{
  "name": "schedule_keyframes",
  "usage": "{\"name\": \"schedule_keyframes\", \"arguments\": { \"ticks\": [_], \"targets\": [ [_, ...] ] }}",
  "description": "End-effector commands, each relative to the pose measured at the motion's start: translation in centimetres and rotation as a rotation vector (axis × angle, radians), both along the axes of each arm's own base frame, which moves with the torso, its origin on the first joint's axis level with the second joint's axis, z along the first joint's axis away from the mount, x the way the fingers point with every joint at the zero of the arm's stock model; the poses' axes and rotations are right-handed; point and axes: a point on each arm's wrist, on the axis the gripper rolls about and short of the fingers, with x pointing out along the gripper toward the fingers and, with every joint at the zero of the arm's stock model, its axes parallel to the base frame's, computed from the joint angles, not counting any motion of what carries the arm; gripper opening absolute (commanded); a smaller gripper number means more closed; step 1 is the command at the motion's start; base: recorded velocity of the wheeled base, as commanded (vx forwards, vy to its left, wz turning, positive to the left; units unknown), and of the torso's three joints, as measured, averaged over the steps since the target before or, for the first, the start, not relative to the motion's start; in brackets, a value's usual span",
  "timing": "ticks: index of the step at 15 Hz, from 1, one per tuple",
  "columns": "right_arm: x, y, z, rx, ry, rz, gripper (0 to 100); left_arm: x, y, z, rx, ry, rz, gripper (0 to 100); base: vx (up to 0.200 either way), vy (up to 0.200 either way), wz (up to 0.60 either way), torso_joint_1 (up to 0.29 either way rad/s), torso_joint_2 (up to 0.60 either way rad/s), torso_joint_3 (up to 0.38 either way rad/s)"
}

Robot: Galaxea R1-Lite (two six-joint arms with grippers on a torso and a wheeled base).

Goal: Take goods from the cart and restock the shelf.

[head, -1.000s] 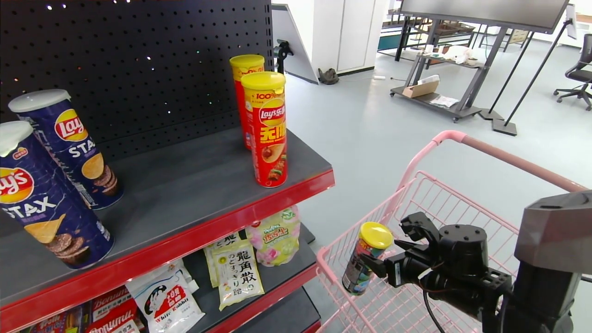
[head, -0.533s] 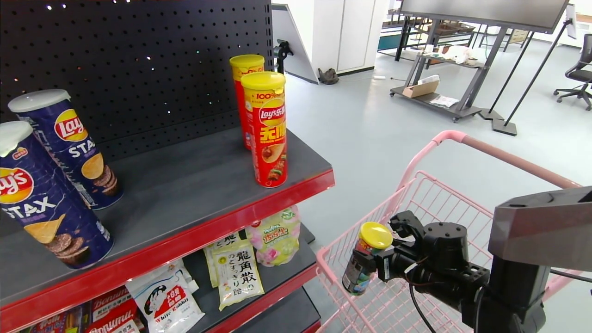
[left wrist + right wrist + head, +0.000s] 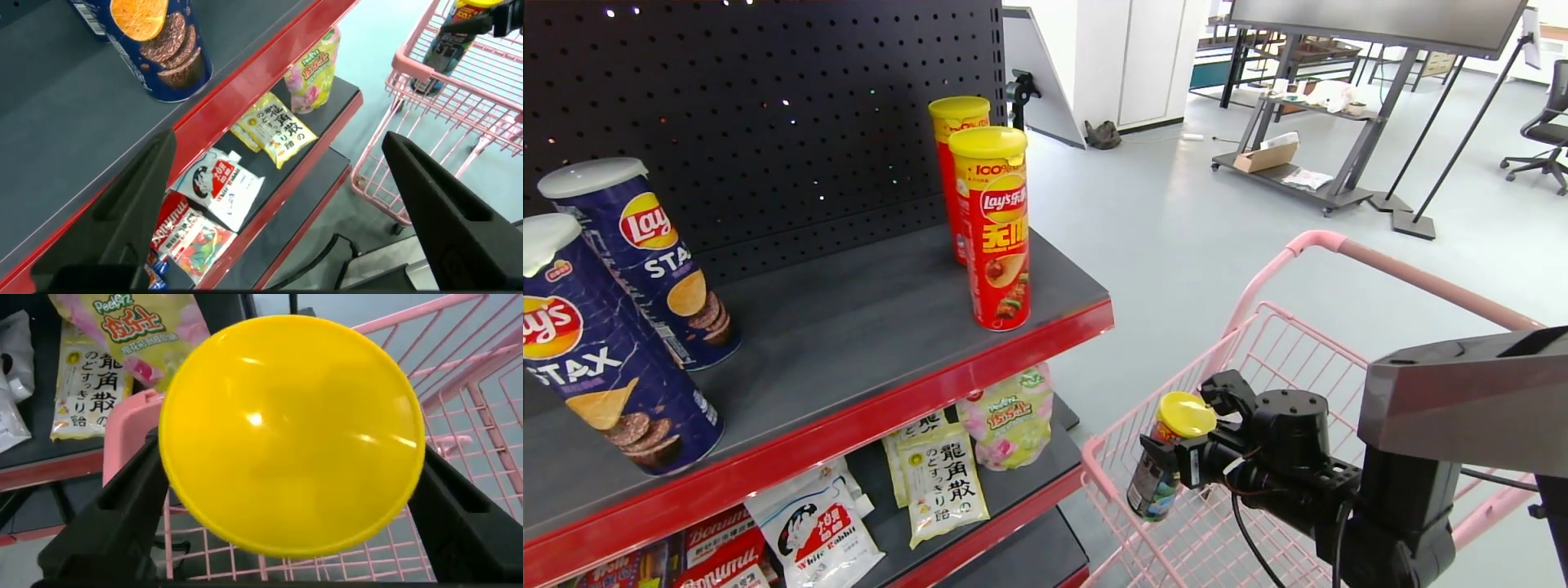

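A small can with a yellow lid (image 3: pixel 1186 415) stands tilted at the front corner of the pink cart (image 3: pixel 1307 245). My right gripper (image 3: pixel 1186 426) is just starting to close around it just under the lid, one finger on each side. In the right wrist view the yellow lid (image 3: pixel 292 433) sits between the two dark fingers (image 3: pixel 106 523). My left gripper (image 3: pixel 286 204) hangs open in front of the shelf's red edge (image 3: pixel 245 73), holding nothing. The grey top shelf (image 3: pixel 849 327) has bare room in its middle. The can (image 3: pixel 453 41) and the cart (image 3: pixel 458 106) also appear in the left wrist view.
Two blue chip tubes (image 3: pixel 596 351) stand at the shelf's left, two red ones (image 3: pixel 996 229) at its right edge. Snack bags (image 3: pixel 939 478) lie on the lower shelf. A black pegboard (image 3: pixel 768 106) backs the shelf. Open floor lies behind the cart.
My right gripper has slid left along the can, its fingers now further around it. The can itself has stayed at the cart's corner.
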Motion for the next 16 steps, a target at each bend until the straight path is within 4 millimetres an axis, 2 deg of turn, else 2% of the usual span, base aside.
{"name": "schedule_keyframes", "arguments": {
  "ticks": [1, 5, 8, 9, 11, 14, 16],
  "targets": [
    [0.2, 0.2, -0.3, 0.001, 0.002, 0.002, 0, 0.0, 0.0, 0.0, 0.0, -0.001, 0.001, 100, 0.0, 0.0, 0.0, 0.0, 0.0, 0.0],
    [0.2, 0.3, -0.6, -0.005, 0.008, -0.003, 0, 0.0, 0.0, 0.1, -0.001, -0.002, 0.001, 100, 0.0, 0.0, 0.0, 0.0, 0.0, 0.0],
    [0.1, 0.1, 0.5, -0.017, -0.046, -0.07, 0, 0.0, 0.0, 0.1, 0.0, -0.001, 0.001, 100, 0.0, 0.0, 0.0, 0.0, 0.0, 0.0],
    [-0.7, -0.5, 3.3, -0.017, -0.117, -0.123, 0, 0.0, 0.0, -0.1, 0.0, 0.004, -0.002, 100, 0.0, 0.0, 0.0, 0.0, 0.0, 0.0],
    [-2.2, -1.4, 6.7, -0.04, -0.158, -0.128, 0, 0.1, 0.0, -0.2, 0.006, 0.013, 0.001, 100, 0.0, 0.0, 0.0, 0.0, 0.0, 0.0],
    [-3.5, -3.2, 13.2, -0.093, -0.253, -0.151, 0, 0.7, -0.1, -0.3, 0.022, 0.047, 0.01, 100, 0.0, 0.0, 0.0, 0.0, 0.0, 0.0],
    [-4.3, -4.6, 17.1, -0.153, -0.25, -0.168, 0, 0.9, -0.1, -0.3, 0.047, 0.054, 0.037, 100, 0.0, 0.0, 0.0, 0.0, 0.0, 0.0]
  ]
}}
